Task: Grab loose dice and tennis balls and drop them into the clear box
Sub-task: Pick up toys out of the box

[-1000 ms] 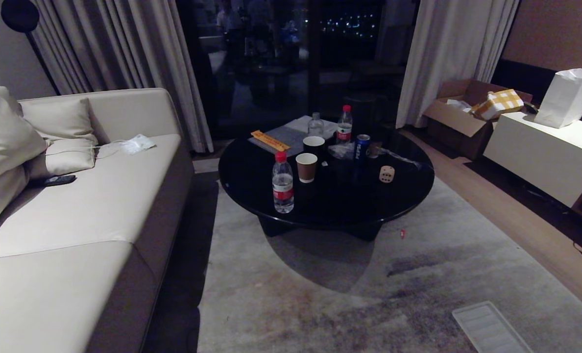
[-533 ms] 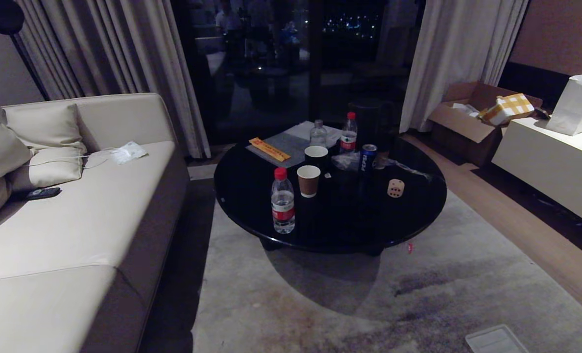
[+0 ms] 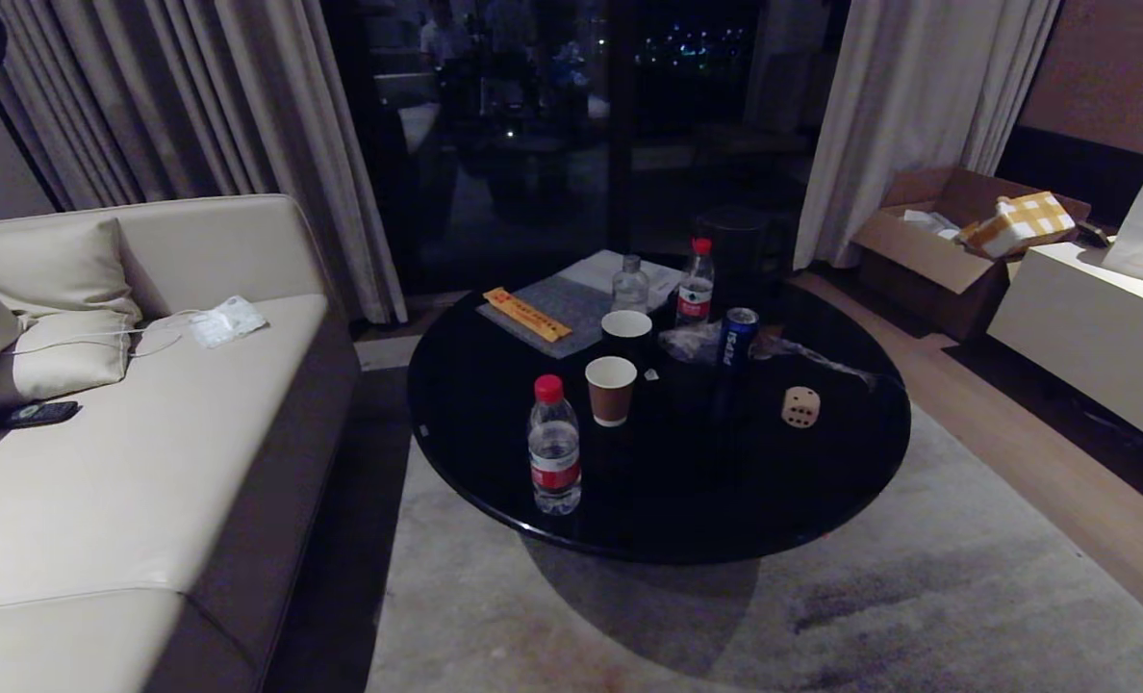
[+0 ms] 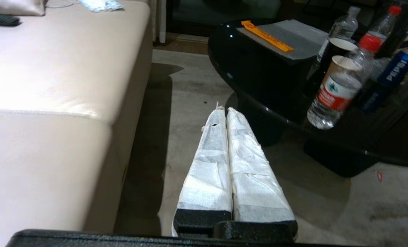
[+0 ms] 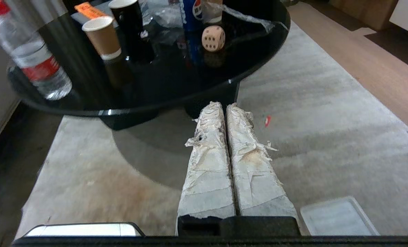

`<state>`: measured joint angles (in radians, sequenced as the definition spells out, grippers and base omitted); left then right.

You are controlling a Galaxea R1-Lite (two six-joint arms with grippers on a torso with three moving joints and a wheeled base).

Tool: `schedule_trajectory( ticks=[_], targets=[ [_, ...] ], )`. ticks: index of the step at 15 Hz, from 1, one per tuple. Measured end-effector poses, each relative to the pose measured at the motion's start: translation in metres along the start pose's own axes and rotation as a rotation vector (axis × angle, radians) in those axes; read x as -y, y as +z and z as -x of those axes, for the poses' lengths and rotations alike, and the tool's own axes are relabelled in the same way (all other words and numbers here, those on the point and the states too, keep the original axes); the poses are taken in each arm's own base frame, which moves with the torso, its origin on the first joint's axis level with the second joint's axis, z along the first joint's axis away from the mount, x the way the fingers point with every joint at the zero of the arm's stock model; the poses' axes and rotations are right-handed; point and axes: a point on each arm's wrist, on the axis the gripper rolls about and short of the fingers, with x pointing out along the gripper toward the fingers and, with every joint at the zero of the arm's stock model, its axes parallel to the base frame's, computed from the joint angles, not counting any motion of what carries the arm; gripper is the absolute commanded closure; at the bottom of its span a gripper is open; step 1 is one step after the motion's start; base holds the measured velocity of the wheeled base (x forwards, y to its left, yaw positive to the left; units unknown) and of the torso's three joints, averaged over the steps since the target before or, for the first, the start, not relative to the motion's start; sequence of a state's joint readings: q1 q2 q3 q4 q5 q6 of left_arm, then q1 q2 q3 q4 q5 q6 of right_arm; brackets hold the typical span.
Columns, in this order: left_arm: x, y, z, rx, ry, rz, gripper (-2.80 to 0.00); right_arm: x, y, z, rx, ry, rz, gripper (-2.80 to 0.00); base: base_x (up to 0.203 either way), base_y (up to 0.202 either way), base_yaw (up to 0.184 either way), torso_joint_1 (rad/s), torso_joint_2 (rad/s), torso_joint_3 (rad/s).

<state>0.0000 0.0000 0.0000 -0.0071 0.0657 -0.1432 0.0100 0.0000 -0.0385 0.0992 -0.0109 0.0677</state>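
From my remote seat, near to far. Closest in: both arms held high over the rug (image 5: 327,113). Left gripper (image 4: 223,109) has its taped fingers pressed together, holding nothing; right gripper (image 5: 222,104) likewise, empty. A ribbed whitish lid (image 5: 338,216) lies on the rug just beside the right gripper.

What's changed: over the last sec the whole head view has shifted, so the cam has moved closer to the round black table (image 3: 822,500); the things on it haven't budged. My read: approach phase, no pick begun yet.

On the table, w/ me at 6 o'clock: water bottle (image 3: 554,448) at abt 7, brown paper cup (image 3: 611,389) near centre, black cup (image 3: 626,334) behind it, Pepsi can (image 3: 737,337) toward 1, two more bottles at 12. The beige die (image 3: 800,406) sits alone at abt 3, well apart from both grippers.

Count: dice 1, bottles 3, cups 2, can 1. Tennis balls 0 in view; clear box not in view either.

Farthest: sofa (image 3: 148,433) at 9, cardboard box (image 3: 927,241) at 2.
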Motion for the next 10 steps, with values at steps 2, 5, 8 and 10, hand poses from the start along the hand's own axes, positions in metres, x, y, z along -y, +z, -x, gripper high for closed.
schedule_trajectory(
  ticks=[2, 5, 8, 10],
  targets=[
    [0.0000, 0.0000, 0.0000, 0.000, 0.000, 0.000, 0.00, 0.0000, -0.0001, 0.0000, 0.000, 0.000, 0.001, 0.00, 0.180, 0.000, -0.001, 0.003, 0.00, 0.002],
    [0.0000, 0.0000, 0.0000, 0.000, 0.000, 0.000, 0.00, 0.0000, 0.0000, 0.0000, 0.000, 0.001, 0.000, 0.00, 0.181, 0.000, 0.000, 0.003, 0.00, 0.004],
    [0.0000, 0.0000, 0.0000, 0.000, -0.001, 0.000, 0.00, 0.0000, -0.0001, 0.0000, 0.000, 0.000, 0.000, 0.00, 0.180, 0.000, -0.002, 0.001, 0.00, 0.004],
    [0.0000, 0.0000, 0.0000, 0.000, 0.000, 0.000, 0.00, 0.0000, 0.0000, 0.0000, 0.000, 0.000, 0.000, 0.00, 0.184, 0.000, -0.003, 0.002, 0.00, -0.001]
  ],
)
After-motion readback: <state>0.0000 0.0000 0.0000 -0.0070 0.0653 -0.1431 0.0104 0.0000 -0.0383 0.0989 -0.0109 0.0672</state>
